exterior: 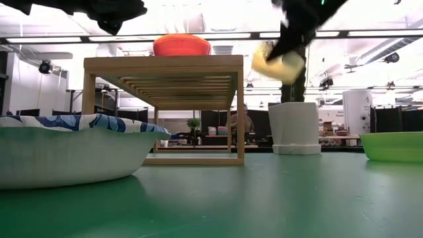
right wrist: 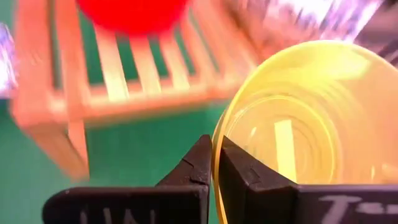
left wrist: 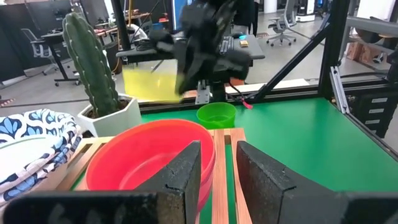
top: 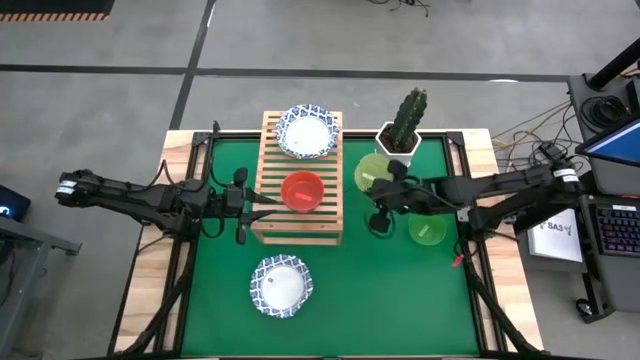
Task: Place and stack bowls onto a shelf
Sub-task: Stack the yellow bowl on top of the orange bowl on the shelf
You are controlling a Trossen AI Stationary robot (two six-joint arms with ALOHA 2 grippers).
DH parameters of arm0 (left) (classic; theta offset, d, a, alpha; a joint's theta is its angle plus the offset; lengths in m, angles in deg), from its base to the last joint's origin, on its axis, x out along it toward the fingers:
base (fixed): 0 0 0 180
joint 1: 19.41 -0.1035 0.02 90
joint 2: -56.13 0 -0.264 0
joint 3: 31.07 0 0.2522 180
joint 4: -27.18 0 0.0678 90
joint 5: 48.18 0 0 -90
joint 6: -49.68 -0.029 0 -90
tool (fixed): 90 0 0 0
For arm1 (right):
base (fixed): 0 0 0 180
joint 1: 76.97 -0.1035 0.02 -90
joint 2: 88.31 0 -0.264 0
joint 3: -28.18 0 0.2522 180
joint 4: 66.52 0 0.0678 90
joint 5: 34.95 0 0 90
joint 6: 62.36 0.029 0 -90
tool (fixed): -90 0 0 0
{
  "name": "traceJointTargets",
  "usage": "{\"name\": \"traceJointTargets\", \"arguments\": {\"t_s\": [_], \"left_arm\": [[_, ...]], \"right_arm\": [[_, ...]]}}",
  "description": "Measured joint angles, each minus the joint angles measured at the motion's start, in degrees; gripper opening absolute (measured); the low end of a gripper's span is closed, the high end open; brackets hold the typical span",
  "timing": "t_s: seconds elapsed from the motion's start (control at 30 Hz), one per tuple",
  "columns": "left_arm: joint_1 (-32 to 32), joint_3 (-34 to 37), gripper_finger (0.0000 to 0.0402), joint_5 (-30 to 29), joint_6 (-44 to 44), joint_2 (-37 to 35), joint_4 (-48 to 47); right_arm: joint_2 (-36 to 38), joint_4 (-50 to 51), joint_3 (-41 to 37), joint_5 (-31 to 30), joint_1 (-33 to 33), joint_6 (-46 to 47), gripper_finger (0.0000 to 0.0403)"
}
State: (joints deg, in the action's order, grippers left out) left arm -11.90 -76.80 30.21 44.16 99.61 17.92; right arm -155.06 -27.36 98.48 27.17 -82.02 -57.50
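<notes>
Right gripper [right wrist: 214, 165] clamped on the rim of the yellow-green bowl [right wrist: 292, 118]; one finger inside the rim, one outside, bowl tipped on edge toward the wrist camera. High view puts this bowl [top: 373, 172] right of centre, just off the right edge of the shelf [top: 300, 225] and just left of the cactus pot [top: 398, 140]. Low view shows it [exterior: 279, 64] held in the air near the frame's top, about level with the shelf top, in front of the white pot [exterior: 295, 127]. Left gripper [left wrist: 217, 168] at the left edge of the shelf, fingers parted and holding nothing, tips just beside the red-orange bowl [left wrist: 149, 158]. That bowl [top: 302, 191] sits upright on the shelf slats at frame centre. One blue-rimmed white bowl [top: 306, 132] stands on the shelf's far end, upper centre of the high view. A second blue-rimmed bowl [top: 281, 286] rests on the green mat [top: 400, 300] at lower centre, well apart from the shelf; in the low view it fills the lower left. Green bowl [top: 428, 230] on the mat at right of centre, under the right arm. Left wrist view: green bowl [left wrist: 216, 115] beyond the shelf end, cactus [left wrist: 90, 62] at upper left.
</notes>
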Motion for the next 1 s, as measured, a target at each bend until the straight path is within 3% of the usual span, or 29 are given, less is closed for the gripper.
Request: {"name": "traceJointTargets", "arguments": {"t_s": [0.07,0.13,0.33,0.47,0.57,1.0], "left_arm": [[0.0,0.0,0.0086,0.0,0.0,0.0,0.4],[0.0,0.0,0.0086,0.0,0.0,0.1,0.5],[0.0,0.0,0.0086,0.0,0.0,0.1,0.7],[0.0,0.0,0.0086,0.0,0.0,0.1,0.7],[0.0,0.0,0.0086,0.0,0.0,0.1,0.7],[0.0,0.0,0.0086,0.0,-0.3,0.1,0.7]], "right_arm": [[0.7,-4.8,0.5,-4.8,-3.1,-3.7,0.0009],[0.7,-12.2,0.7,-5.1,-4.8,-9.5,0.0009],[-3.0,-33.1,1.4,5.8,-4.4,-22.2,0.0009],[-6.6,-42.5,1.4,10.4,-3.1,-25.8,0.0009],[-9.4,-45.3,1.4,12.9,-2.1,-25.5,0.0009],[-16.7,-51.4,1.4,13.1,0.6,-26.2,0.0009]]}}
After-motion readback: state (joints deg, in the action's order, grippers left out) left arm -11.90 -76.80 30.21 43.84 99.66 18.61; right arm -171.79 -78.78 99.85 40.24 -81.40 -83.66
